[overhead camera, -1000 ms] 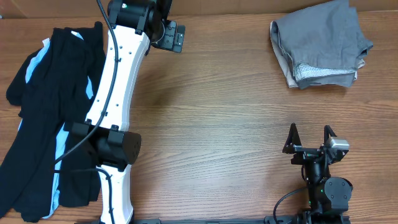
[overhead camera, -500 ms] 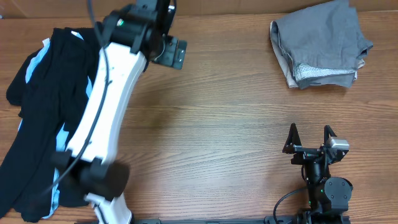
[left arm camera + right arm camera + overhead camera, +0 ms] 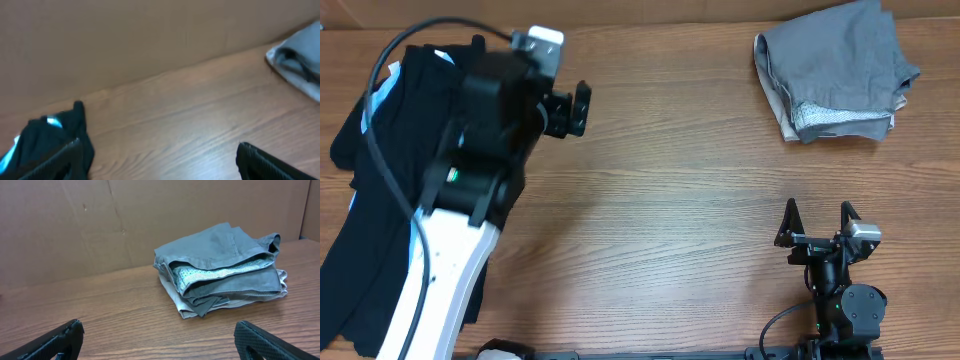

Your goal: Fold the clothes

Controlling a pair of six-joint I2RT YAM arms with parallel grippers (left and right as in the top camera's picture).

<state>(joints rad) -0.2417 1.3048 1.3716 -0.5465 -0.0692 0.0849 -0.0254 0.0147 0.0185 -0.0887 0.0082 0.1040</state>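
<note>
Grey shorts (image 3: 835, 60) lie folded at the far right of the desk (image 3: 670, 200); the black, blue-striped garment (image 3: 370, 200) is still loose at the left.

The shorts sit on a beige garment (image 3: 195, 311), edges roughly matched. The black piece sprawls in a crumpled heap, partly under the left arm (image 3: 440, 280). The left pincer (image 3: 578, 110) is spread and empty above bare wood just beside the heap. The right pincer (image 3: 817, 210) is spread and empty, well apart from the stack. Risks — a blind pinch into the heap could catch several layers and make a skewed fold, and the arm raised above it could, if lowered, drag fabric off the desk's left edge.
</note>
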